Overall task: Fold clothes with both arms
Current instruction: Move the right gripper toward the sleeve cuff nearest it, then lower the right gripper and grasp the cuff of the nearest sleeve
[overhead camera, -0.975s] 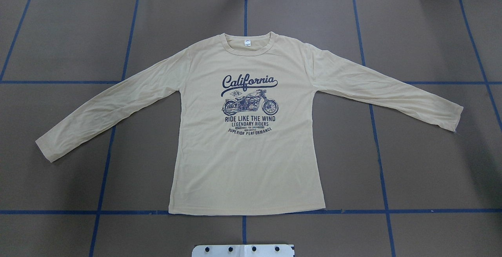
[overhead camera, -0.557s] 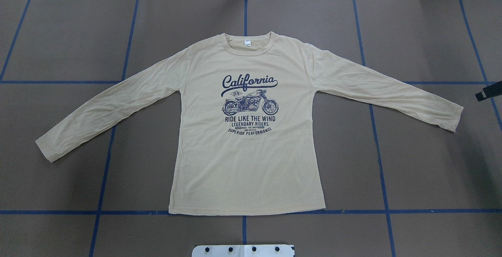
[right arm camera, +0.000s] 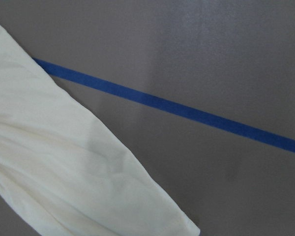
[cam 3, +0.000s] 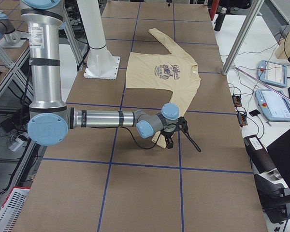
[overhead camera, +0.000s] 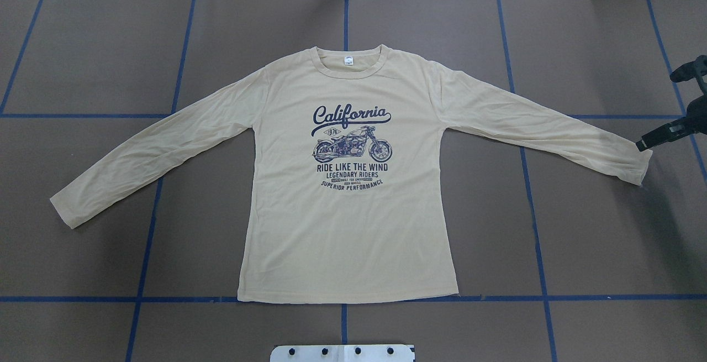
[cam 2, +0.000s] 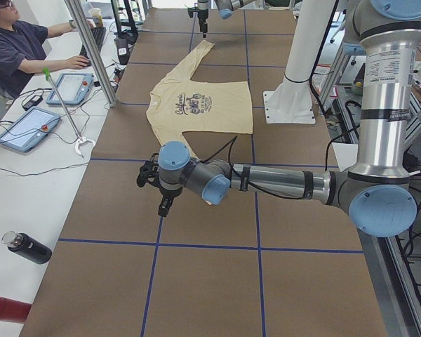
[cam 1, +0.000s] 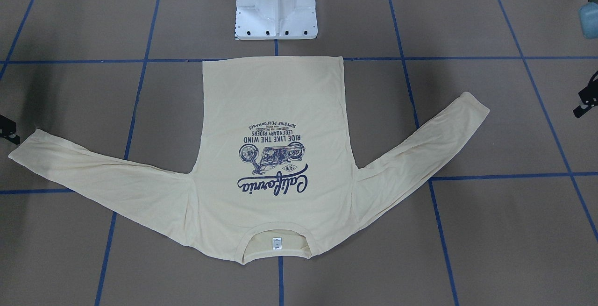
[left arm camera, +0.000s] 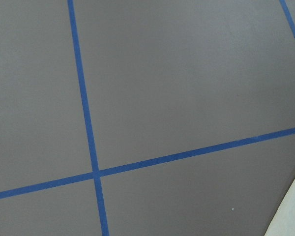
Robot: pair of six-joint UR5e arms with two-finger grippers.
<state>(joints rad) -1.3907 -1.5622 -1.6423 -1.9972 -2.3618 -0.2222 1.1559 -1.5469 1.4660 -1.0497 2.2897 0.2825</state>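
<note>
Front-facing view: the T-shirt [cam 1: 271, 110] is laid out flat and print-up on the bench [cam 1: 490, 231]. Its collar is toward the camera, the hem is near the white pedestal [cam 1: 276, 11], and both sleeves are spread wide. A black bit of the right end effector [cam 1: 5, 131] pokes in just beside one cuff. The left end effector [cam 1: 586, 101] sits at the opposite edge, apart from the other cuff and too cropped to tell if it's open or closed.

Overhead: the right one's two black fingers [overhead camera: 660, 135] are splayed well apart, so it's open and gripping nothing. The lower tip is right at the cuff.

Left side view: the left arm [cam 2: 281, 181] reaches out well above the bench, with its tool pointing down just beside the near cuff. A person [cam 2: 17, 49] sits at a side desk.

Right side view: the right arm [cam 3: 101, 118] reaches low over the bench, with its tool pointing down at its cuff.

Left wrist view: mostly bench and blue tape [left arm camera: 86, 123], plus a sliver of pale cloth in the corner.

Right wrist view: the sleeve end lies across a tape line.
</note>
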